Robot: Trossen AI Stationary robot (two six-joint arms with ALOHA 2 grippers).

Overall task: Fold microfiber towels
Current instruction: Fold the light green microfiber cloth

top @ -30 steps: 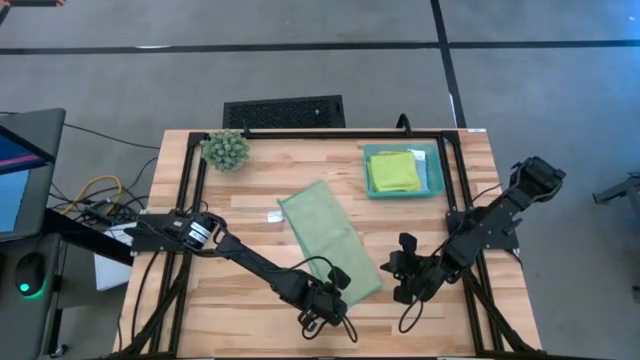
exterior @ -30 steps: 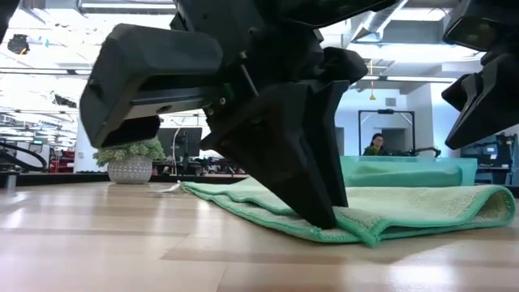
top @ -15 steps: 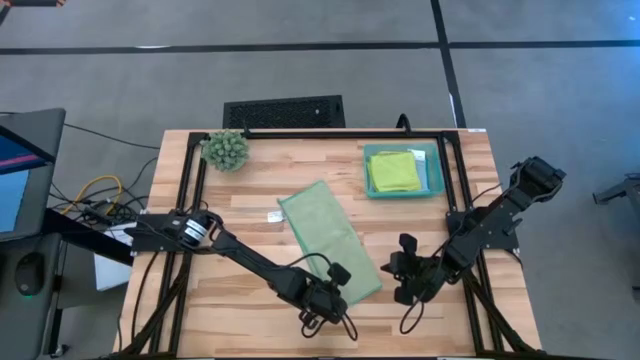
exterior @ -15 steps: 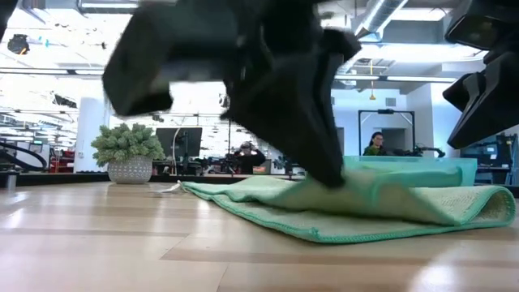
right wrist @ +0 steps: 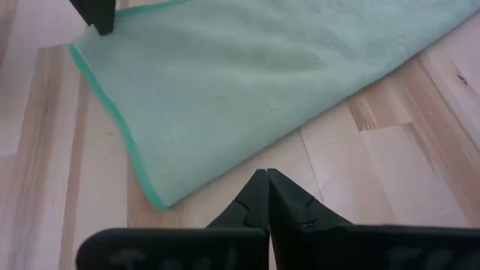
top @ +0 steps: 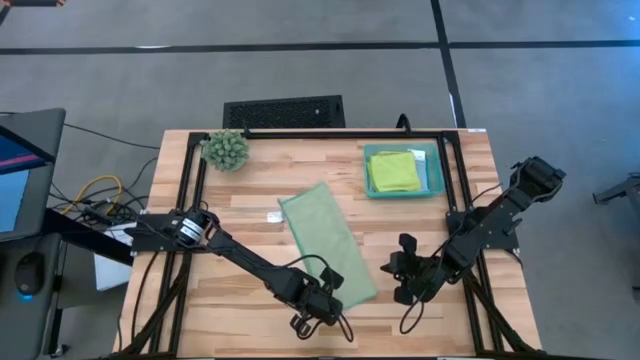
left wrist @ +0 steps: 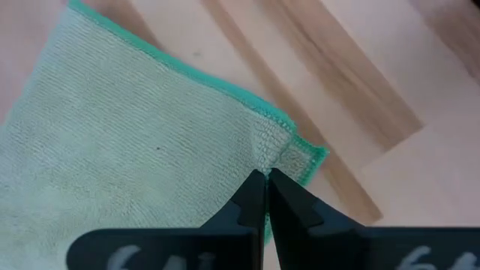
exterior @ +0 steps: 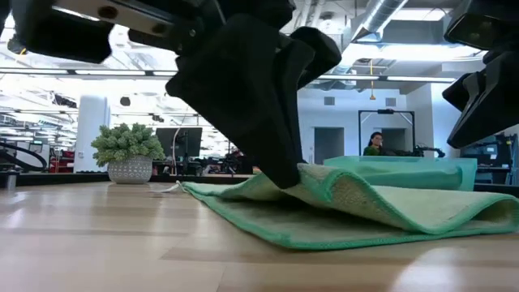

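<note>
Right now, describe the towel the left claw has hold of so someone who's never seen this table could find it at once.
On the wooden table, look to the middle, below the teal tray of stacked towels. The pale green towel lies there as a long folded strip, set diagonally. Unlike the tray's towels, it lies alone on bare wood, one near corner pinched up by the left claw.

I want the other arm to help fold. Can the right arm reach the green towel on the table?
Probably yes. The right gripper waits shut beside the green towel, with only bare table between them.
</note>
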